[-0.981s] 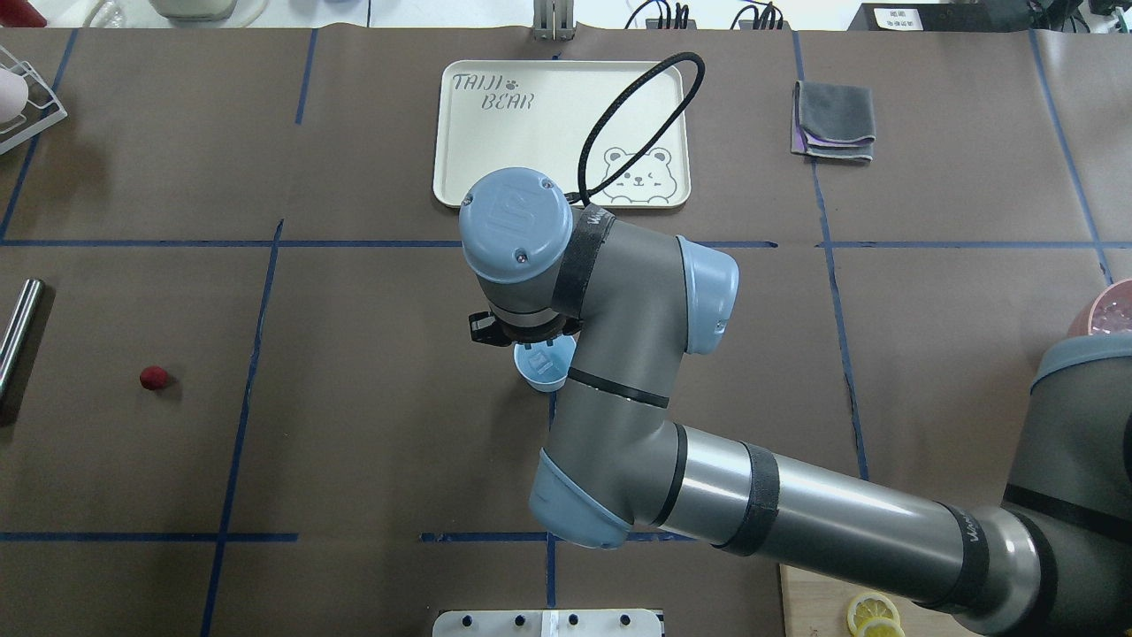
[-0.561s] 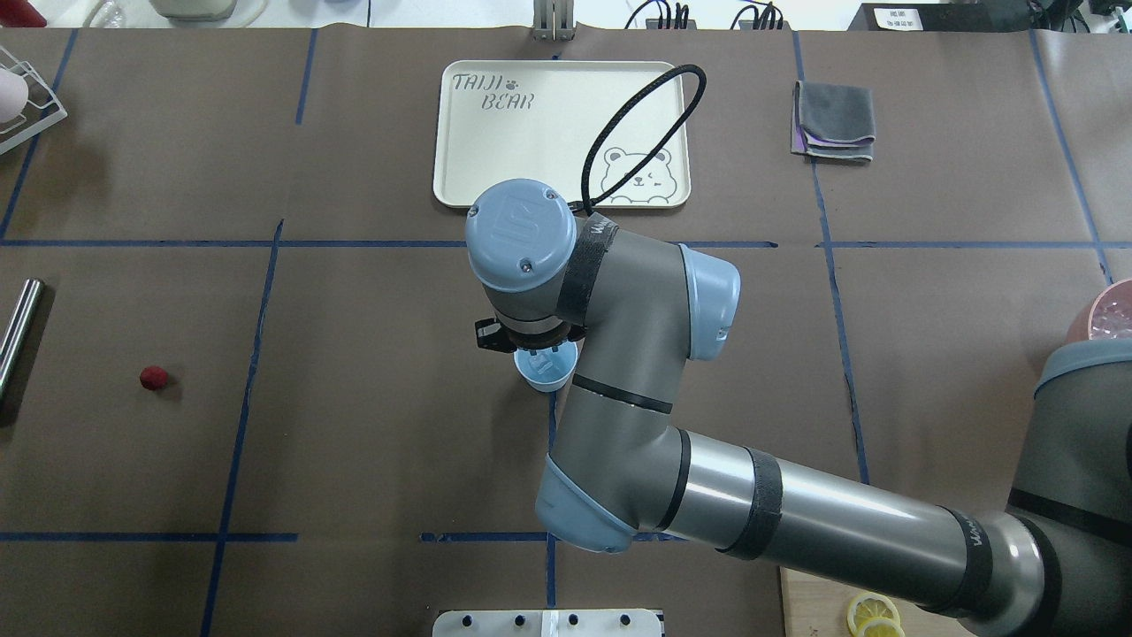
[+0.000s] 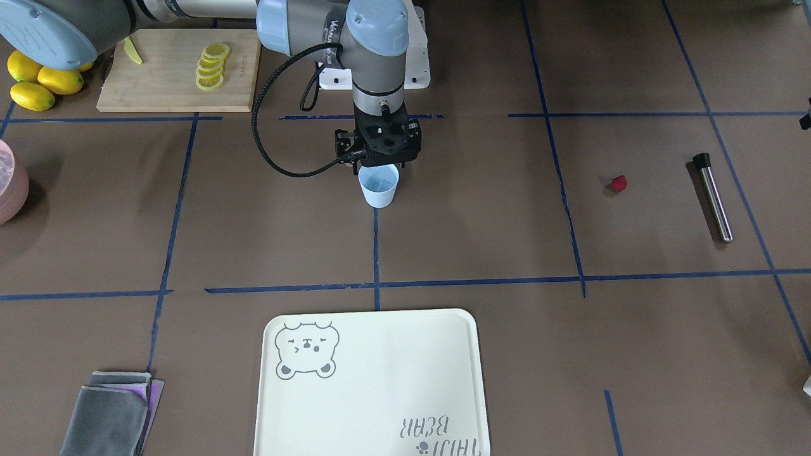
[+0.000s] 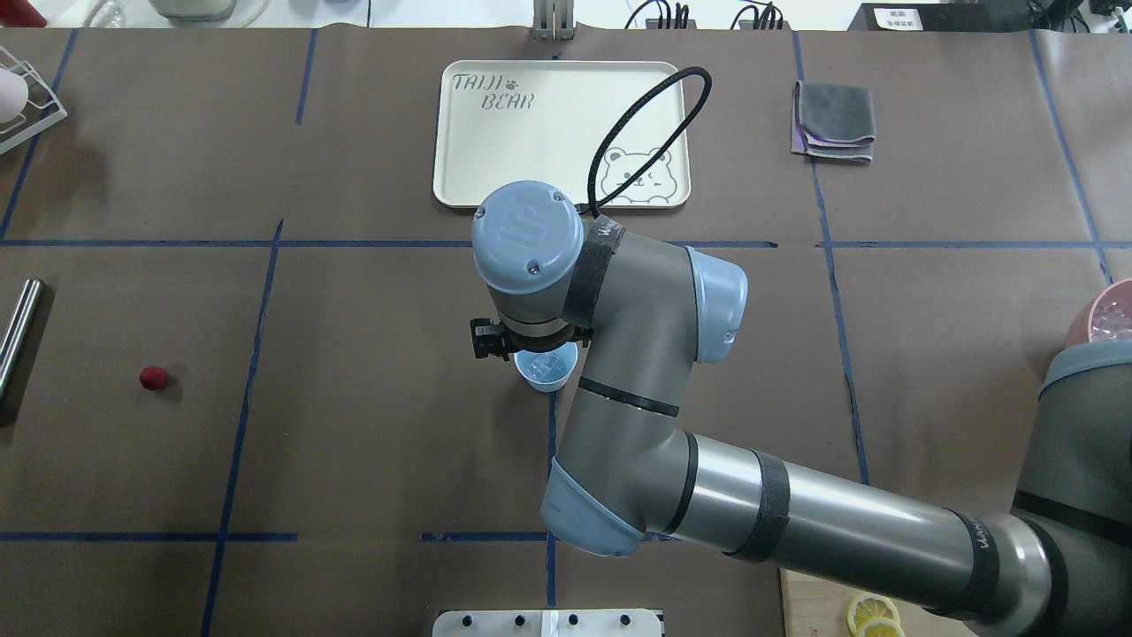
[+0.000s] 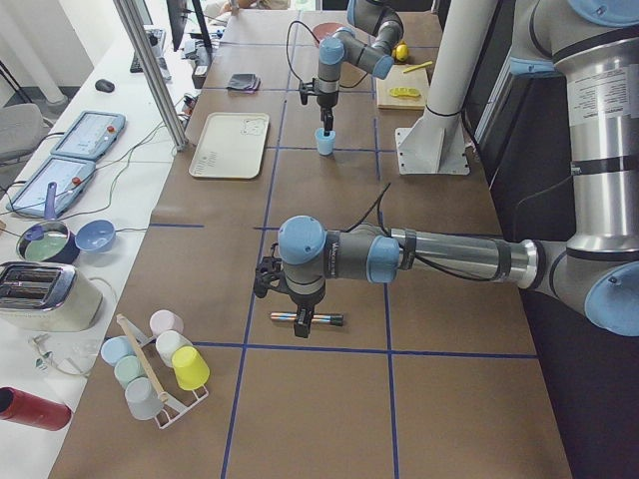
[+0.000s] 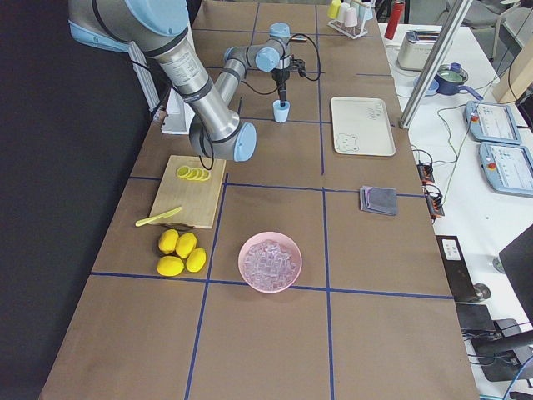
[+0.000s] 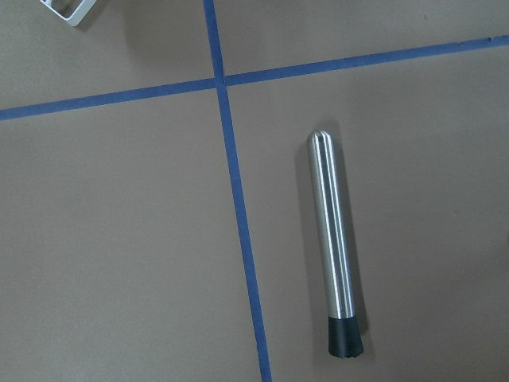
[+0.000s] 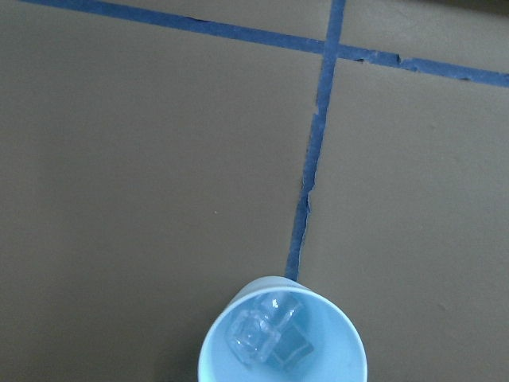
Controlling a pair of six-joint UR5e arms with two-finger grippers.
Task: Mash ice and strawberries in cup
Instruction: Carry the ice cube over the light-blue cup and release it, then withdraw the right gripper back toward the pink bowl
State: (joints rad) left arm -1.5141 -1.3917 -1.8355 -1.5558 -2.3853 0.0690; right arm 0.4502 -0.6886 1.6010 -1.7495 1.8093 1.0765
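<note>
The right gripper (image 3: 379, 163) hangs directly above the mouth of the light blue cup (image 3: 379, 191), which stands upright at mid-table on a line of blue tape (image 8: 310, 191). The right wrist camera shows about 3 chunks of ice (image 8: 266, 334) lying in the bottom of the cup. The strawberry (image 3: 619, 183) is not with them. This 1 dark-red piece lies alone on the brown table cover, well apart from the cup on the robot's left side, near a steel muddler (image 7: 334, 239) with a black tip.

The ice appears to be loaded and the berry not, so mashing cannot yet begin. The next move likely calls for an arm to pick up the small berry and drop it into the cup's narrow mouth, and only then for the muddler.

The right arm reaches in from the robot's right, elbow bent, its wrist pointing straight down over the cup. Its jaws are parted wide. The left gripper (image 5: 300, 319) hovers low over the muddler, and whether its jaws are parted or closed cannot be judged.
</note>
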